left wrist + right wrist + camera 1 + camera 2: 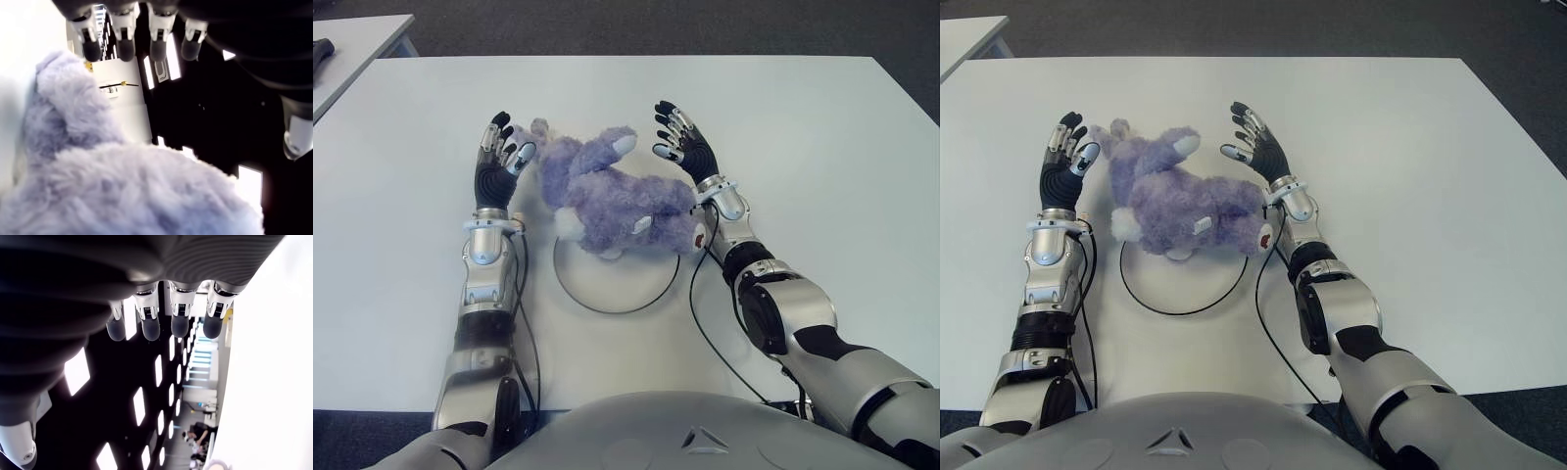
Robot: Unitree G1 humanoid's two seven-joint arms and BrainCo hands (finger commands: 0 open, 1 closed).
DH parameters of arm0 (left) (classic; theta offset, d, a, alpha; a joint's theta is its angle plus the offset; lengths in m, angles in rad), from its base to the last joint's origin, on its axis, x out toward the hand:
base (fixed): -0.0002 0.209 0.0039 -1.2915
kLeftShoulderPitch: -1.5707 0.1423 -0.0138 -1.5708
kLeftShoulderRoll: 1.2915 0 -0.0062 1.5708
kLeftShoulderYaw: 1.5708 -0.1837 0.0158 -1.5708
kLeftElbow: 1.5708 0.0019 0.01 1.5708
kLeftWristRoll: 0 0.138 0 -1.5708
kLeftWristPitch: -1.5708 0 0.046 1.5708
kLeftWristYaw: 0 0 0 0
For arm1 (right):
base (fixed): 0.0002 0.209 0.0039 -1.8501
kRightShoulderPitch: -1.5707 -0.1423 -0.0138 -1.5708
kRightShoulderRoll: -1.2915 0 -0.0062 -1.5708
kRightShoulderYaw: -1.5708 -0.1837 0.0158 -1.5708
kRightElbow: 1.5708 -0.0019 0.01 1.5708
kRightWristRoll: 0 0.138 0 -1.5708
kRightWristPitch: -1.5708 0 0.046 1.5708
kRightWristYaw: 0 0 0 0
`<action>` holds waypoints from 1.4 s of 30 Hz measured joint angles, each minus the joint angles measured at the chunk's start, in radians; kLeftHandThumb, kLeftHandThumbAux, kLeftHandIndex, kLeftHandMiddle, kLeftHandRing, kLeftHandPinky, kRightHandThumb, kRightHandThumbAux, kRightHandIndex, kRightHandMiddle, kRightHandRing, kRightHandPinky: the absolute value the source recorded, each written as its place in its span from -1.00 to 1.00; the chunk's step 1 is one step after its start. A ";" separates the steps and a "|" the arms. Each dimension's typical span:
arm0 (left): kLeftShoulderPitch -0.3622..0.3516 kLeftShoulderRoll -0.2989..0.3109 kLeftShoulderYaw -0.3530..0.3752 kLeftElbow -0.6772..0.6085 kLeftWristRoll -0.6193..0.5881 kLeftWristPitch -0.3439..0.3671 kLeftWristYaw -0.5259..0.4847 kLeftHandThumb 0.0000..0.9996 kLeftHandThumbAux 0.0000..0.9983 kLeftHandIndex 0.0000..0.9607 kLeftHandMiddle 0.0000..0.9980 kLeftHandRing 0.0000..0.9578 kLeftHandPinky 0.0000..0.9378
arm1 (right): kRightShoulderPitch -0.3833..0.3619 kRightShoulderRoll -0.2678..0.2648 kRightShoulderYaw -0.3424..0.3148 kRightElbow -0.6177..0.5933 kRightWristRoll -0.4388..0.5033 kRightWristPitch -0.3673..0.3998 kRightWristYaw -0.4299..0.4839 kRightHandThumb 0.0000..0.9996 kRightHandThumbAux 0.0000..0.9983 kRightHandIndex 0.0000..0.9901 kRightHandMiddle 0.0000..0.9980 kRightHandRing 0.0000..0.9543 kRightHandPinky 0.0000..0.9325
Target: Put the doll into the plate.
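**Purple doll resting over the plate, both hands open beside it**

A white bench [822, 157] carries everything. Taking the doll as the landmark and reading from the robot's left: the left hand [497, 162] stands just to the left of the doll, palm facing it, fingers extended and spread, holding nothing; its thumb is close to the fur, and whether it touches cannot be told. In the middle lies the fluffy purple plush doll [612, 196] with pale paw pads. Its nearer part covers the far edge of the flat, round white plate with a thin dark rim [607, 294], while the rest hangs out beyond the plate toward the far left. The long axis runs diagonally, from far left down to near right; which end is the head cannot be told. Just right of the doll, the right hand [683, 139] is also open, fingers straight, gripping nothing.

This looks like the release stage. The next move likely calls for checking that the doll sits properly on the plate, perhaps nudging it nearer.
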 measured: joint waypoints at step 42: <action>-0.356 0.008 0.208 0.761 -0.178 -0.206 -0.046 -1.00 0.03 -1.00 -0.88 -0.95 -1.00 | -0.054 0.056 -0.202 0.087 0.014 0.267 -0.150 -1.00 0.36 -0.94 -0.93 -0.95 -0.97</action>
